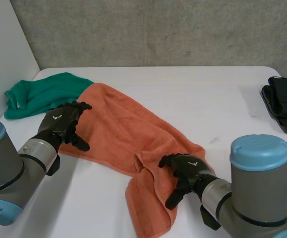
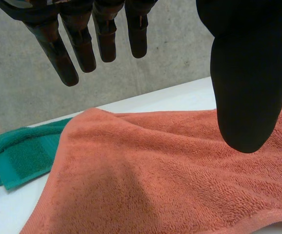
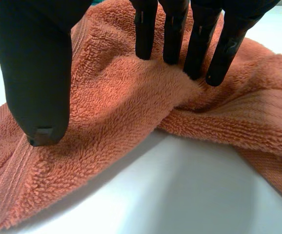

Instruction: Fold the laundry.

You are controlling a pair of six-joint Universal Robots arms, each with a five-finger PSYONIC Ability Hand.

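Right hand first: its fingers are straight, and their tips come down on a raised ridge of the orange towel. The thumb is planted on the pile well apart from them, so this is a press and not a pinch, with nothing gathered between them. In the head view the right hand sits at a bunched fold near the towel's near end, where the cloth doubles over and trails toward the table's front edge. Over to the left hand: its fingers are loose and spread, hanging just above the cloth. The thumb is held wide and there is nothing in its grasp. It hovers over the towel's far left end, by the long edge. The towel itself lies slantwise across the white table, rumpled, from far left to near centre. A green towel is heaped at the far left corner, its edge touching the orange one. A black folded pile sits well apart at the right edge.
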